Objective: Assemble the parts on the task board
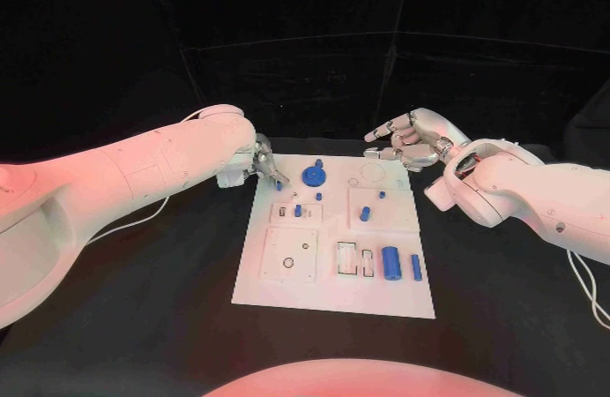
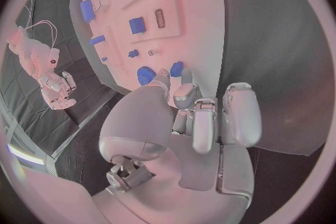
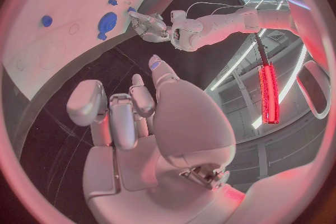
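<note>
task board: white plate (image 1: 333,302) lying lengthwise in the middle of the black table (image 1: 509,309), its near short edge toward the robot, its far short edge between the two hands.
left hand: at the board's far left corner (image 1: 267,169); fingers curled together, tips beside a small blue peg (image 1: 278,184) just inside the board's left edge. the left wrist view shows the same peg (image 2: 176,69) at the fingertips (image 2: 183,89).
right hand: just past the board's far right corner (image 1: 409,141), over bare table; fingers partly curled and apart, nothing between them. in its own wrist view the fingers (image 3: 112,112) hang clear of the board's edge.
blue gear: round toothed part (image 1: 314,177) on the far end of the board, beside the left hand's fingertips.
small blue pieces: two short pieces on the right square plate, one upright piece (image 1: 298,210) in the small left recess.
blue cylinders: a thick one (image 1: 391,260) and a thin one (image 1: 416,267) side by side near the board's right edge, at the near end.
open room: bare black table along both long edges of the board and in front of its near edge; the near left square recess (image 1: 290,254) holds no blue part.
in the way: the gear lies near the left hand; the left forearm (image 1: 140,172) crosses the table left of the board.
</note>
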`<state>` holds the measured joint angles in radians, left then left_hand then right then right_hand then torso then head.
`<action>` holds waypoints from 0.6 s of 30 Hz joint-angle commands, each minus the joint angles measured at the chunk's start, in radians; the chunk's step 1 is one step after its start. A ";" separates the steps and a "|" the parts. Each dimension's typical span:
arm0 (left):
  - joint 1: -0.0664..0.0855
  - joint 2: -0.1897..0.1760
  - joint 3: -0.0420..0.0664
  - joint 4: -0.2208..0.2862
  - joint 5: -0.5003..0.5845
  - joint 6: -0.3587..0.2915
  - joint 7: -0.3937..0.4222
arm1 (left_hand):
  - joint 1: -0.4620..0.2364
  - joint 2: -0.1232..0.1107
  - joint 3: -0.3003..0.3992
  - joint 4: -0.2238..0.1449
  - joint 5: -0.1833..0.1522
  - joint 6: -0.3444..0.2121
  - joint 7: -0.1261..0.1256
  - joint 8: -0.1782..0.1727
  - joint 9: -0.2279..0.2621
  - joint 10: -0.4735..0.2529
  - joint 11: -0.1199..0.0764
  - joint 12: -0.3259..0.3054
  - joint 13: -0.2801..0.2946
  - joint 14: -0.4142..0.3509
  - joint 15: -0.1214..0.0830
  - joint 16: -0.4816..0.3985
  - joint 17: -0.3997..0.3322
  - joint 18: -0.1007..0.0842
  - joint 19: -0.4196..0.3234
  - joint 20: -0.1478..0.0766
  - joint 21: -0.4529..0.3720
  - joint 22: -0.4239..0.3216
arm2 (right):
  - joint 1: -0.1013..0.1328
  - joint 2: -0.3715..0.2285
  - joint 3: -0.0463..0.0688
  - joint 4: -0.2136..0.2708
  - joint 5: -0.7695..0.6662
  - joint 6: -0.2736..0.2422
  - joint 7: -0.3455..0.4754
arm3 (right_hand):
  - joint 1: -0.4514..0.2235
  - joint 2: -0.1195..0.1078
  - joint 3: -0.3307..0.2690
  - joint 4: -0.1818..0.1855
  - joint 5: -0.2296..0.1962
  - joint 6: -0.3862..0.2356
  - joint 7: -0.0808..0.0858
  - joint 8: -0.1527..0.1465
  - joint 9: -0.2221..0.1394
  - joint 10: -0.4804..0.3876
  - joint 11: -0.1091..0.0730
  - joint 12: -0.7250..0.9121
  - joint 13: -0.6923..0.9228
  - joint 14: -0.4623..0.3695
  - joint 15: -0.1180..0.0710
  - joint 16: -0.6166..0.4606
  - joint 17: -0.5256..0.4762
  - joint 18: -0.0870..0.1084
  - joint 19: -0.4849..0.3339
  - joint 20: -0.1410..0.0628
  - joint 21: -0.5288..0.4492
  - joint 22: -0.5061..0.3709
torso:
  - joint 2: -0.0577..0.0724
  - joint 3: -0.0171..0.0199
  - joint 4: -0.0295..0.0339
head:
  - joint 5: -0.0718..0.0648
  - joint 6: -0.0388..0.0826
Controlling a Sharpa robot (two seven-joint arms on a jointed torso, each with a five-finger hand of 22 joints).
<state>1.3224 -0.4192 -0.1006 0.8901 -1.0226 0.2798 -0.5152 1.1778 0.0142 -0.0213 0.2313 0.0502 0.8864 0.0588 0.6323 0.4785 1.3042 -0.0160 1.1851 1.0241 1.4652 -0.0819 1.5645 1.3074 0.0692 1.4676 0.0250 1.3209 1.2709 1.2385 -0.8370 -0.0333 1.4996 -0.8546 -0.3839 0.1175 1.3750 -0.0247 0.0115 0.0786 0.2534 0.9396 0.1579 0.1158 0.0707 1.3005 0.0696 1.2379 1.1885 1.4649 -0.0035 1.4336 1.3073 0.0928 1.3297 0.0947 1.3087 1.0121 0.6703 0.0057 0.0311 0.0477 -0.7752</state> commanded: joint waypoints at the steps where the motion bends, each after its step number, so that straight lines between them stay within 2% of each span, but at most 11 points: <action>1: 0.001 0.002 0.000 0.002 0.001 0.017 0.003 | 0.013 0.005 0.001 -0.009 -0.002 0.008 -0.003 0.006 -0.002 0.006 -0.002 0.003 0.002 0.106 0.001 0.006 0.263 -0.001 0.003 0.001 0.007 0.001 | 0.002 0.001 0.001 0.000 0.003 0.005 0.009 | -0.008 0.004 -0.005 0.000 -0.001 -0.008 0.000 0.002 -0.001 -0.005 0.000 0.000 0.000 0.054 -0.006 -0.005 0.039 0.012 -0.004 0.001 -0.004 0.000 | 0.000 0.0000 -0.0005 | 0.000 -0.002; 5: 0.001 0.002 0.000 0.001 0.001 0.012 0.006 | 0.038 0.022 0.012 -0.026 -0.002 0.009 -0.004 0.007 -0.002 0.006 -0.003 0.003 0.001 0.106 0.001 0.006 0.263 -0.001 0.003 0.001 0.006 0.002 | 0.002 0.002 0.001 0.000 0.003 0.005 0.009 | -0.008 0.004 -0.005 0.000 -0.001 -0.008 0.000 0.002 -0.001 -0.005 0.000 0.000 0.000 0.054 -0.006 -0.005 0.039 0.012 -0.004 0.001 -0.004 0.000 | 0.001 -0.0001 -0.0010 | -0.001 -0.003; 7: 0.001 0.002 0.000 0.000 0.001 0.007 0.010 | 0.062 0.041 0.026 -0.042 -0.002 0.008 -0.006 0.006 -0.004 0.006 -0.004 0.003 0.001 0.106 -0.001 0.006 0.263 -0.001 0.003 0.000 0.006 0.003 | 0.002 0.002 0.001 0.000 0.003 0.005 0.009 | -0.008 0.004 -0.005 0.000 -0.001 -0.008 0.000 0.002 -0.001 -0.005 0.000 0.000 0.000 0.054 -0.006 -0.005 0.039 0.012 -0.004 0.001 -0.004 0.000 | 0.000 0.0000 -0.0010 | -0.001 -0.003; 8: 0.001 0.002 0.001 0.000 0.001 0.005 0.012 | 0.095 0.065 0.051 -0.061 -0.002 0.006 -0.010 0.005 -0.005 0.006 -0.009 0.002 0.001 0.106 -0.003 0.006 0.263 -0.001 0.002 -0.001 0.005 0.002 | 0.002 0.002 0.001 0.000 0.003 0.005 0.009 | -0.008 0.004 -0.005 0.000 -0.001 -0.008 0.000 0.002 -0.001 -0.005 0.000 0.000 0.000 0.054 -0.006 -0.005 0.039 0.012 -0.004 0.001 -0.004 0.000 | 0.000 0.0000 -0.0012 | -0.002 -0.003; 9: 0.001 0.002 0.001 0.000 0.001 0.004 0.014 | 0.105 0.071 0.058 -0.068 -0.002 0.004 -0.011 0.004 -0.006 0.005 -0.010 0.002 0.000 0.106 -0.004 0.006 0.263 0.000 0.002 -0.002 0.005 0.002 | 0.002 0.002 0.001 0.000 0.003 0.005 0.009 | -0.008 0.004 -0.005 0.000 -0.001 -0.008 0.000 0.002 -0.001 -0.005 0.000 0.000 0.000 0.054 -0.006 -0.005 0.039 0.012 -0.004 0.001 -0.004 0.000 | 0.000 0.0001 -0.0012 | -0.002 -0.003; 12: 0.001 0.001 0.001 0.001 0.001 0.000 0.022 | 0.177 0.103 0.119 -0.121 -0.001 -0.008 -0.017 -0.006 -0.012 0.001 -0.016 -0.004 -0.003 0.106 -0.008 0.006 0.263 -0.001 0.002 -0.006 0.006 0.004 | 0.002 0.002 0.001 0.000 0.003 0.005 0.009 | -0.007 0.005 -0.005 0.000 0.001 -0.008 0.000 0.003 -0.001 -0.004 -0.001 0.001 0.002 0.054 -0.006 -0.005 0.039 0.012 -0.004 0.001 -0.004 0.000 | 0.000 0.0001 -0.0011 | -0.003 -0.004; 15: 0.001 -0.001 0.001 0.002 0.001 -0.003 0.030 | 0.214 0.110 0.166 -0.156 -0.001 -0.017 -0.015 -0.014 -0.017 -0.003 -0.015 -0.010 -0.006 0.106 -0.009 0.006 0.263 -0.001 0.002 -0.008 0.005 0.004 | 0.002 0.002 0.001 0.000 0.003 0.006 0.009 | -0.006 0.005 -0.005 0.000 0.002 -0.008 0.000 0.003 -0.001 -0.003 -0.001 0.002 0.002 0.054 -0.006 -0.005 0.039 0.012 -0.004 0.001 -0.004 0.000 | 0.001 0.0002 -0.0002 | -0.002 -0.004; 17: 0.001 -0.002 0.001 0.004 0.002 -0.008 0.036 | 0.217 0.107 0.198 -0.171 -0.001 -0.019 -0.010 -0.016 -0.019 -0.005 -0.010 -0.013 -0.009 0.106 -0.006 0.006 0.263 -0.001 0.002 -0.007 0.005 0.004 | 0.002 0.002 0.001 0.000 0.003 0.006 0.009 | -0.006 0.005 -0.005 0.000 0.002 -0.008 0.000 0.003 -0.001 -0.003 -0.001 0.002 0.002 0.054 -0.006 -0.005 0.039 0.012 -0.004 0.001 -0.004 0.000 | 0.000 -0.0002 0.0001 | -0.003 -0.004; 18: 0.001 -0.004 0.001 0.006 0.002 -0.010 0.039 | 0.206 0.098 0.226 -0.179 0.000 -0.018 -0.006 -0.016 -0.020 -0.004 -0.006 -0.016 -0.010 0.106 -0.003 0.006 0.263 -0.001 0.002 -0.005 0.004 0.005 | 0.002 0.002 0.001 -0.001 0.003 0.007 0.009 | -0.006 0.005 -0.005 0.000 0.002 -0.008 0.000 0.003 -0.001 -0.003 -0.001 0.002 0.002 0.054 -0.006 -0.005 0.039 0.012 -0.004 0.001 -0.004 0.000 | 0.000 -0.0001 0.0002 | -0.003 -0.004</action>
<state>1.3239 -0.4215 -0.0998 0.8931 -1.0218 0.2781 -0.4995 1.3729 0.1064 0.1296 0.1179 0.0430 0.8680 0.0518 0.6147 0.4568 1.3038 -0.0264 1.1731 1.0145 1.4652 -0.0819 1.5645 1.3074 0.0691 1.4676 0.0249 1.3209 1.2745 1.2385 -0.8359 -0.0333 1.4981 -0.8544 -0.3830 0.1178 1.3750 -0.0247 0.0115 0.0786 0.2534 0.9396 0.1579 0.1158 0.0707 1.3006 0.0696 1.2379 1.1895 1.4649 -0.0036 1.4336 1.3079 0.0929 1.3297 0.0947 1.3087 1.0121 0.6704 0.0057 0.0301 0.0451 -0.7793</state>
